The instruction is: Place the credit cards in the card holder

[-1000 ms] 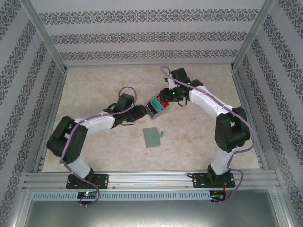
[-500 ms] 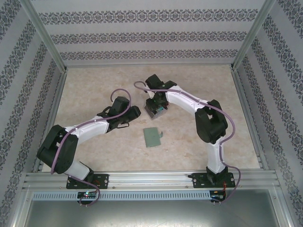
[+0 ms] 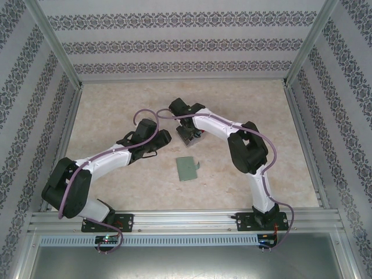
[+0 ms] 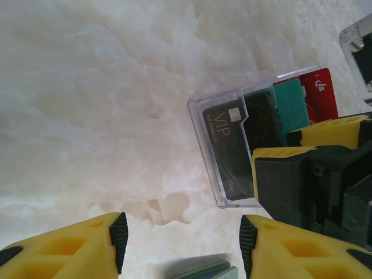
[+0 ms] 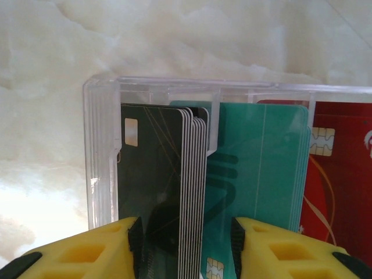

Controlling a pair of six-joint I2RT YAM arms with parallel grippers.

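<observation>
While the right hand (image 5: 185,232) straddles the dark cards (image 5: 154,174) in the clear box (image 5: 102,145) (can't tell if it's pinching them), the left hand (image 4: 183,232) hangs spread and empty; the card holder (image 3: 187,168) lies on the counter (image 3: 116,104) nearby.

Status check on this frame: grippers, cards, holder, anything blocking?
Left gripper open, empty. Right gripper open, straddling black cards in clear box. Card holder flat on table, apart. Nothing on top of it.
</observation>
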